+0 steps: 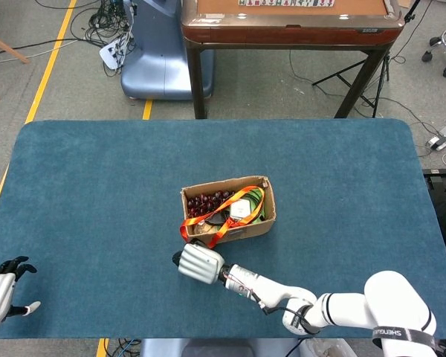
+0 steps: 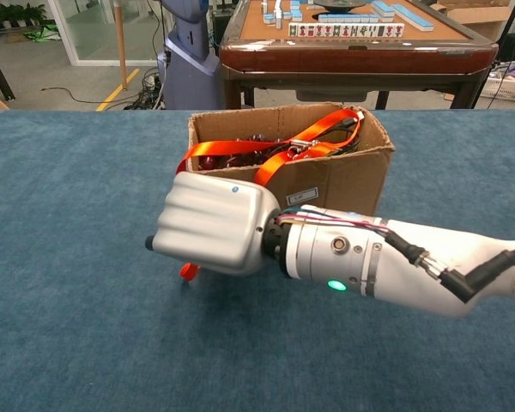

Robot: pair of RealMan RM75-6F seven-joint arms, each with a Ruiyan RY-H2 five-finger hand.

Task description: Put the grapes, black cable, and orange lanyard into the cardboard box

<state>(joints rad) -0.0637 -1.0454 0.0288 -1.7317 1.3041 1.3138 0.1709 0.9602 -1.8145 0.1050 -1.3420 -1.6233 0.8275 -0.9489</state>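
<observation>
Lanyard behind right robot hand

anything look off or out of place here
Yes: the orange lanyard is only partly in the cardboard box. A loop drapes over the box's front-left rim and hangs outside, its end showing on the table beside the right hand. The grapes lie inside the box.
</observation>
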